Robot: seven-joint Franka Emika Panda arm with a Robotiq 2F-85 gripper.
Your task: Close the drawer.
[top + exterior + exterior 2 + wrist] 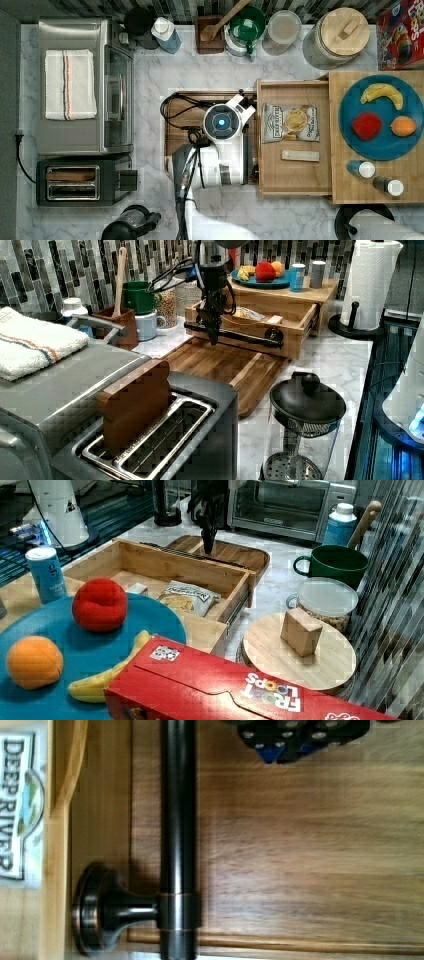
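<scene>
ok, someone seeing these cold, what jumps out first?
Probably the open drawer, pulled out from under the wooden stand, with a chip bag lying inside. The gripper hangs right at the drawer's dark bar handle, over the brown tray. After that, the blue plate of fruit on the stand at the top view's right, and the red cereal box in the right view's foreground.
</scene>
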